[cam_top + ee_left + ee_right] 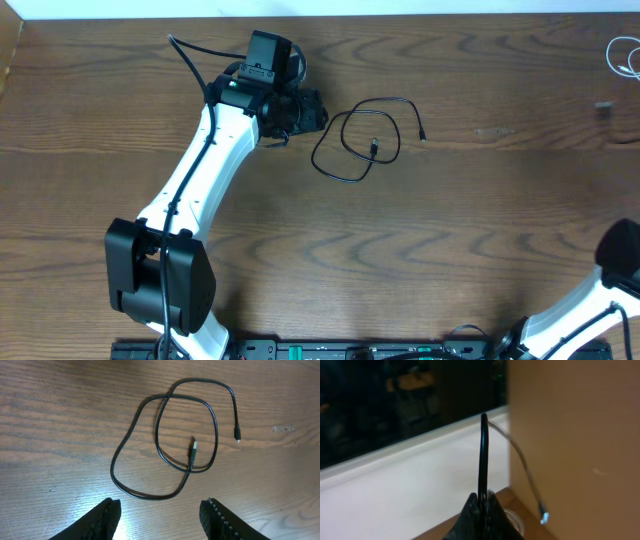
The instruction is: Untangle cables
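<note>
A thin black cable lies on the wooden table in two overlapping loops, both small plug ends free. In the left wrist view the black cable lies just ahead of my left gripper, which is open, empty and not touching it. In the overhead view my left gripper is just left of the loops. A white cable lies coiled at the far right edge. My right gripper is shut on a thin black cord that rises from the jaws and droops right to a small plug.
The right arm sits at the bottom right corner of the overhead view, its gripper outside that view. The held cord's plug end hangs near the right edge. A brown panel fills the right of the right wrist view.
</note>
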You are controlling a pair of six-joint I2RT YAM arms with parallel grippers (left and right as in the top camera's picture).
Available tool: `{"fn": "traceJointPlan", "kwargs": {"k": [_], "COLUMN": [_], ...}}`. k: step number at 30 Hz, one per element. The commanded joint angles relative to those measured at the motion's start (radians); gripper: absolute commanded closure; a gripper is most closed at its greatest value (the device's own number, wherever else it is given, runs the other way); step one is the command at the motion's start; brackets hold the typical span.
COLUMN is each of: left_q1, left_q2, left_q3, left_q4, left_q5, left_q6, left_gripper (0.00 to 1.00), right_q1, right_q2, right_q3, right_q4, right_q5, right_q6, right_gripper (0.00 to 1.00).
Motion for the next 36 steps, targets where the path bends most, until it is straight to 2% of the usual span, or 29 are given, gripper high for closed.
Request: {"fn": "traceJointPlan", "kwargs": {"k": [1, 6, 22, 28, 33, 34, 35, 36], "left_q1": [-0.002, -0.002, -0.002, -0.002, -0.002, -0.002, -0.002, -0.002], "left_q2": [0.011, 0.011, 0.011, 0.011, 0.011, 0.011, 0.011, 0.011], "left_q3": [-0.006, -0.006, -0.006, -0.006, -0.006, -0.006, -0.006, -0.006], "left_q4": [-0.001, 0.006, 0.028, 0.028, 0.028, 0.028, 0.028, 0.028], "left_q5": [-0.014, -0.014, -0.014, -0.014, -0.014, -0.014, -0.014, -0.014], "left_q6": [0.006, 0.006, 0.006, 0.006, 0.006, 0.006, 0.006, 0.006], "left_gripper": [0.44, 0.44, 0.44, 0.44, 0.44, 0.44, 0.44, 0.44], "right_q1": [-0.094, -0.159, -0.171, -0.174, -0.174, -0.174, -0.174, -0.174], "right_q2": [0.003, 0.036, 0.06, 0.061, 0.063, 0.063, 0.063, 0.063], "right_q3": [-0.174, -0.373, -0.77, -0.914, -1.03, -1.054, -1.071, -1.091], "right_q4": [0.138, 0.372, 0.209, 0.263, 0.414, 0.451, 0.477, 0.502], "right_q5": [-0.04, -0.04, -0.036, -0.034, -0.032, -0.027, -0.015, -0.004], "right_q6": [-0.017, -0.016, -0.012, -0.011, -0.012, -0.013, -0.012, -0.012], "right_gripper": [0.99, 0.99, 0.99, 0.99, 0.99, 0.97, 0.83, 0.56]}}
